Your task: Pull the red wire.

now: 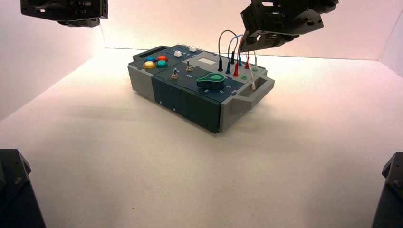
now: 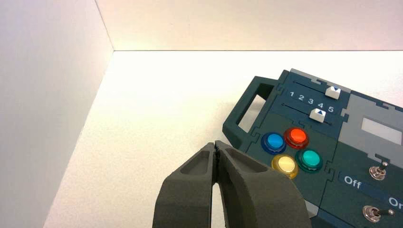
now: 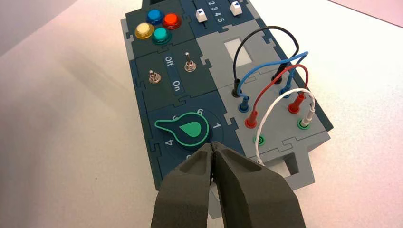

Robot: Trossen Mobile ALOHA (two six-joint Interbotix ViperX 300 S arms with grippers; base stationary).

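The red wire (image 3: pixel 278 80) arcs between two red plugs, one (image 3: pixel 250 119) near the green knob and one (image 3: pixel 295 104) farther along, both seated in the box's grey socket panel (image 3: pixel 285 137). In the high view the red plugs (image 1: pixel 235 70) stand among the other leads. My right gripper (image 3: pixel 212 145) is shut with nothing in it, hovering above the box edge by the green knob (image 3: pixel 190 129), short of the red plugs. It hangs above the wires in the high view (image 1: pixel 249 43). My left gripper (image 2: pixel 216 144) is shut and empty, parked high at the back left (image 1: pixel 71 19).
Black (image 3: pixel 266 33), blue (image 3: pixel 266 69) and white (image 3: pixel 285 95) leads loop close around the red one. The white lead's loose plug (image 1: pixel 253 87) lies by the grey handle. Coloured buttons (image 2: pixel 291 149), two toggle switches (image 3: pixel 189 64) and sliders (image 2: pixel 317 114) fill the box's other end.
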